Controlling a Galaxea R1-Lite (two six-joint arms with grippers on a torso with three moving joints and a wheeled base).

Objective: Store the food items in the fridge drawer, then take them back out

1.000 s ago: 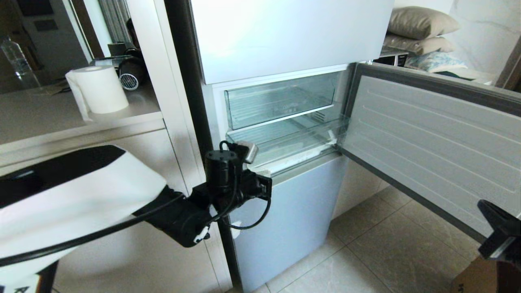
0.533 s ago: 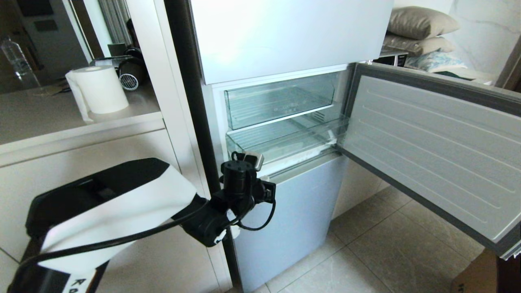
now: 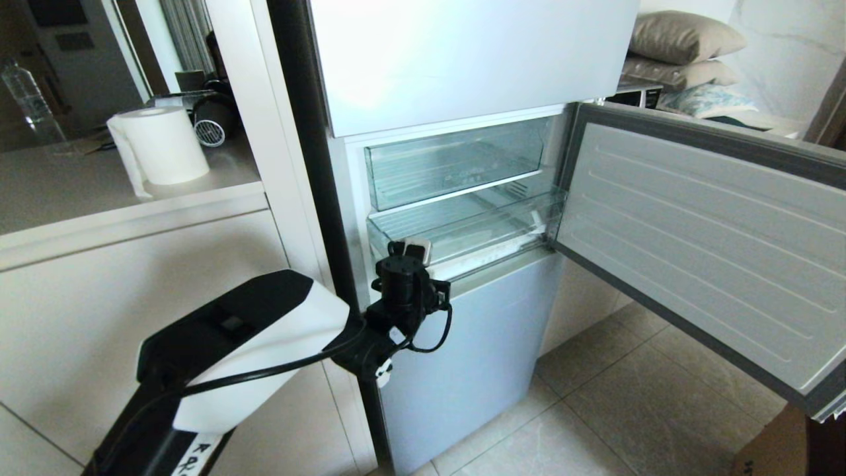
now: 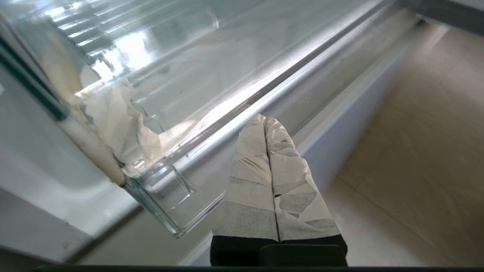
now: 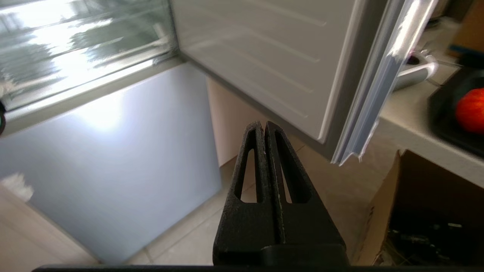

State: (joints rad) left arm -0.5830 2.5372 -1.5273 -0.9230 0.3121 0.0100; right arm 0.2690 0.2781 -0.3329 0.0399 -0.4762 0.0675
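The left claw (image 4: 264, 120), pressed shut and empty, sits at the fridge drawer's (image 4: 211, 113) front lip; the right claw (image 5: 264, 126), also closed, hangs below the fridge door (image 5: 272, 49); the apple (image 5: 470, 110) rests on the counter (image 5: 412, 132) beyond that door

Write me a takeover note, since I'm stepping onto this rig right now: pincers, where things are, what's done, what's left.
Left pincer: shut, empty, tips at the front lip of the lower fridge drawer, near its left corner.
Right pincer: shut, empty, out of the head view, hanging low in front of the open fridge door.
Red fruit: on a dark tray on the counter beyond the door's edge.
Drawer: nothing visible inside, and pulled out.
Done: door open.
Left: push the drawer back in, then shut the door.
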